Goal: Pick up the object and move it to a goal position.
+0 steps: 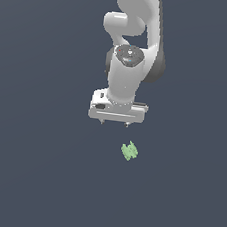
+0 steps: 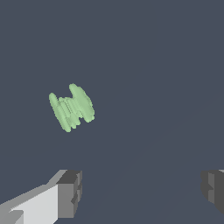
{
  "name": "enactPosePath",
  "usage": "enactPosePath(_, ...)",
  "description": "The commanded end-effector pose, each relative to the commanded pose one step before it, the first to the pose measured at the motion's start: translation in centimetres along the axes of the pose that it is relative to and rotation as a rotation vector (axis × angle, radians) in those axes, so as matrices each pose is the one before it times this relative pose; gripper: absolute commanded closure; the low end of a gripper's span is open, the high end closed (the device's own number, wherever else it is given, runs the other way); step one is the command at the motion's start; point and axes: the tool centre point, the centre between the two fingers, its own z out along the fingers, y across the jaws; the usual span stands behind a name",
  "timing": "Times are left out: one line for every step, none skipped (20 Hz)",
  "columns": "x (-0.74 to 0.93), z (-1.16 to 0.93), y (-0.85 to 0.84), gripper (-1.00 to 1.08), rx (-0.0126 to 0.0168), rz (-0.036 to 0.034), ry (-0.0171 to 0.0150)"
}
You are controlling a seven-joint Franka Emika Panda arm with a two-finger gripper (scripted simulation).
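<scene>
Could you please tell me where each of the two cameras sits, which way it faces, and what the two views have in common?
Exterior view: off the arm, facing the Panda arm head-on and somewhat from above; the tool and the light-green object show against a plain dark ground.
Wrist view: on the wrist, looking along the open tool toward the dark ground; only its two fingers show, with the object beyond them, not between them.
Shared: the object, the tool's fingertips, the dark ground.

Distant frontal exterior view, close wrist view behind the claw (image 2: 140, 192) — object (image 1: 129, 151) shared.
</scene>
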Motion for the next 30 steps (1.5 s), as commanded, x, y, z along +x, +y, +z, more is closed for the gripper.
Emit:
enactPosePath(0.0, 0.0, 0.001, -0.92, 0.0, 0.0, 0.0)
enactPosePath(-0.009, 0.031, -0.082, -0.92, 0.00047, -0.00153, -0.00056)
enactPosePath(-0.025, 0.094, -0.241, -0.92, 0.00145, -0.00446, -0.00167)
enactPosePath(-0.043, 0.156, -0.4, -0.92, 0.00241, -0.00735, -0.0028)
enactPosePath(-0.064, 0.216, -0.555, -0.92, 0.00338, -0.01007, -0.00392)
enactPosePath(-0.09, 0.274, -0.711, -0.92, 0.00437, -0.01259, -0.0051)
enactPosePath(-0.095, 0.255, -0.671, -0.92, 0.00419, -0.0114, -0.00493)
enactPosePath(-0.086, 0.19, -0.514, -0.92, 0.00327, -0.00816, -0.0039)
enactPosePath(-0.075, 0.124, -0.356, -0.92, 0.00232, -0.005, -0.00282)
enactPosePath(-0.059, 0.058, -0.193, -0.92, 0.00133, -0.00195, -0.00166)
enactPosePath(-0.032, -0.008, -0.034, -0.92, 0.00023, 0.00056, -0.00033)
enactPosePath(0.015, -0.027, 0.09, -0.92, -0.00049, 0.00134, 0.00059)
enactPosePath(0.049, -0.003, 0.053, -0.92, -0.00055, -0.00075, 0.00075)
enactPosePath(0.073, 0.039, 0.009, -0.92, -0.00027, -0.00279, 0.00047)
enactPosePath(0.097, 0.072, -0.045, -0.92, -0.00013, -0.00501, 0.00039)
enactPosePath(0.126, 0.106, -0.086, -0.92, 0.0, -0.0071, 0.00033)
enactPosePath(0.157, 0.137, -0.114, -0.92, 0.00008, -0.00902, 0.00035)
enactPosePath(0.191, 0.164, -0.129, -0.92, 0.00006, -0.01078, 0.00049)
enactPosePath(0.229, 0.189, -0.133, -0.92, -0.00002, -0.01247, 0.00073)
enactPosePath(0.265, 0.216, -0.138, -0.92, -0.00006, -0.01415, 0.00094)
enactPosePath(0.298, 0.246, -0.154, -0.92, 0.0, -0.01595, 0.00107)
enactPosePath(0.33, 0.281, -0.177, -0.92, 0.00013, -0.01784, 0.00115)
enactPosePath(0.362, 0.314, -0.194, -0.92, 0.00025, -0.01965, 0.00127)
enactPosePath(0.395, 0.348, -0.203, -0.92, 0.00035, -0.02139, 0.00145)
enactPosePath(0.427, 0.383, -0.214, -0.92, 0.00049, -0.02314, 0.00162)
enactPosePath(0.458, 0.42, -0.226, -0.92, 0.00067, -0.02489, 0.0018)
enactPosePath(0.479, 0.449, -0.229, -0.92, 0.00084, -0.02605, 0.00197)
enactPosePath(0.45, 0.431, -0.209, -0.92, 0.00092, -0.02452, 0.00194)
enactPosePath(0.414, 0.405, -0.185, -0.92, 0.00096, -0.02259, 0.00186)
enactPosePath(0.378, 0.377, -0.164, -0.92, 0.00097, -0.02069, 0.00177)
